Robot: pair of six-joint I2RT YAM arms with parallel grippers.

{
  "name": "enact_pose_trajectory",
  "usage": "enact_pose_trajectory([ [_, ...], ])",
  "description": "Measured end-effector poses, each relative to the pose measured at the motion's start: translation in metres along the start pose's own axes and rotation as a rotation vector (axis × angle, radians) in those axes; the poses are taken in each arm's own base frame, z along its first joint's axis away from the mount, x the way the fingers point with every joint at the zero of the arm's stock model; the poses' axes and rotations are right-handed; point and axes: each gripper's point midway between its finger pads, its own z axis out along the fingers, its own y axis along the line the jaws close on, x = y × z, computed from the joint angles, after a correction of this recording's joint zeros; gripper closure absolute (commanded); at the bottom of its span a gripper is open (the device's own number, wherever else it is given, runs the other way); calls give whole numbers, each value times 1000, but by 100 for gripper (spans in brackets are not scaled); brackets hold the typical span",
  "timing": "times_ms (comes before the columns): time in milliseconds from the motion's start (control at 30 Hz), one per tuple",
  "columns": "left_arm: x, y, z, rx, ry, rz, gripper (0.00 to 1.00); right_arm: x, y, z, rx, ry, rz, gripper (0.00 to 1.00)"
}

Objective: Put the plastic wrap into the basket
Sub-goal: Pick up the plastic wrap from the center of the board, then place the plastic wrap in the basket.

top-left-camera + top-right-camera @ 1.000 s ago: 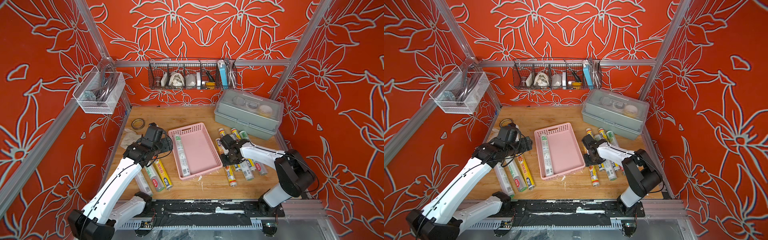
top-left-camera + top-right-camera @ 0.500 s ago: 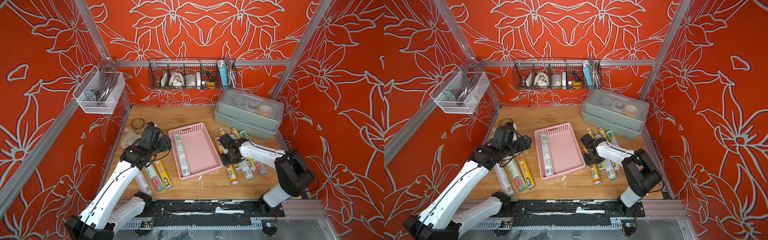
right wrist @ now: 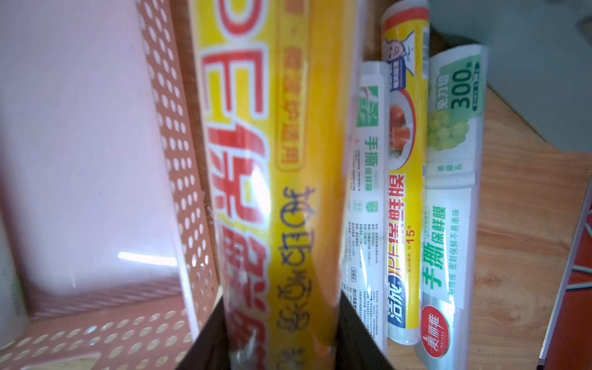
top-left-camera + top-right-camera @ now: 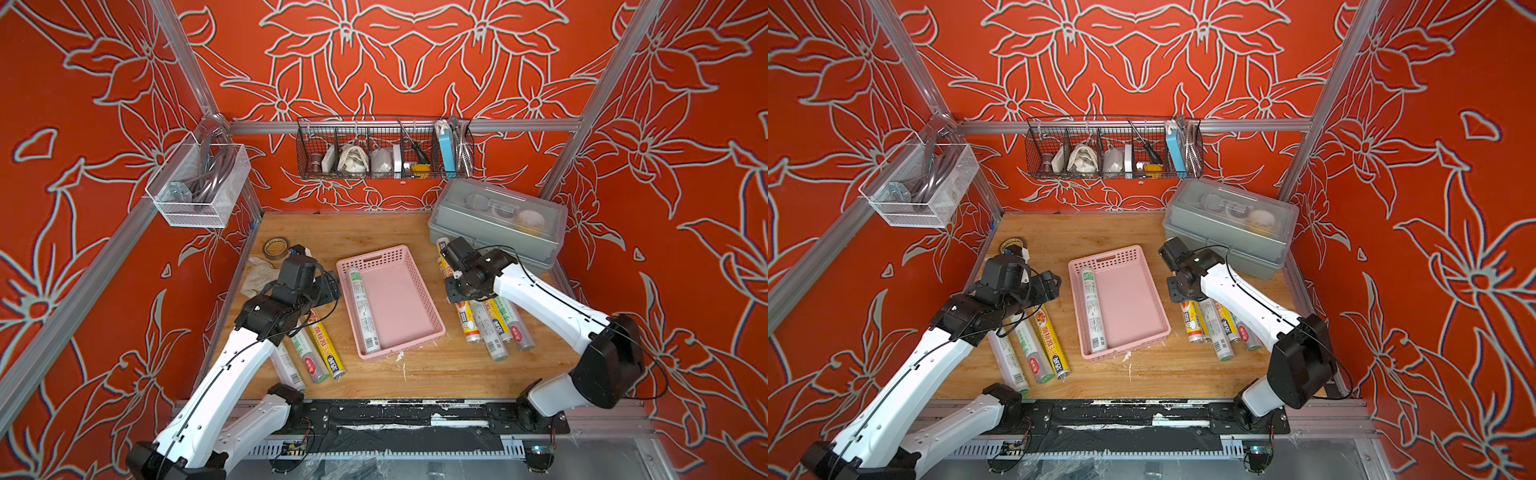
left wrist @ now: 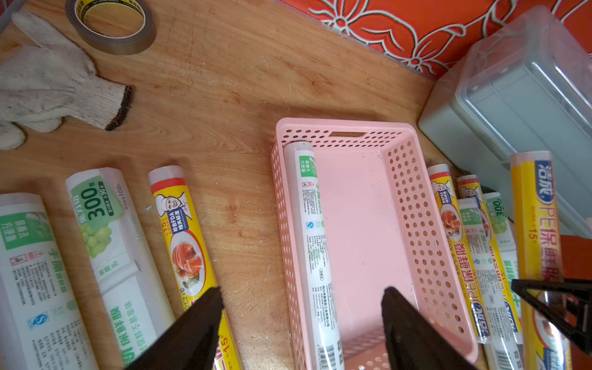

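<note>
Right wrist view shows the right gripper [image 3: 282,336] pinching a yellow plastic wrap roll [image 3: 272,160], just beside the pink basket [image 3: 179,160]. One white-green roll [image 5: 307,224] lies inside. The left gripper [image 5: 301,304] has wide fingers, holding nothing. Next, the yellow roll must go over the wall.

- Right gripper [image 4: 456,293]: the jaws, apart 1 second ago, have been closed on 1 yellow roll [image 5: 538,224] of plastic wrap.
- The yellow roll has been lifted off the table. It is now held above the 4 other rolls [image 4: 494,332] lying beside the basket [image 4: 348,266], where earlier it lay in line with them.
- Right arm [image 4: 540,299]: the wrist has been raised along with the roll. The far ends of the neighbouring rolls, plain earlier, are now mostly covered by it in both top views.
- Left arm [image 4: 245,353]: the wrist has been shifted slightly away from the basket.
</note>
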Motion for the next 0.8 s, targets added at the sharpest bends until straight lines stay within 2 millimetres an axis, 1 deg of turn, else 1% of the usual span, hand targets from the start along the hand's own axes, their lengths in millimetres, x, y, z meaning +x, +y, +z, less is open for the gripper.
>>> enact_pose_trajectory([
  [100,0,0,0,0,0,-2,22,-19,18,-11,-36,-29,-6,68],
  [167,0,0,0,0,0,-2,22,-30,35,-15,-75,-39,-15,68],
  [233,0,0,0,0,-1,-3,22,-35,55,-16,-125,-37,-24,68],
  [367,0,0,-1,1,-3,-3,22,-35,90,-12,-211,-15,-33,68],
  [533,0,0,-2,2,-4,-3,22,-37,130,-2,-282,18,-52,68],
  [633,-1,0,-2,3,-6,-4,22,-37,149,5,-308,29,-58,68],
  [800,0,1,-3,2,-5,-4,22,-33,171,16,-332,54,-52,69],
])
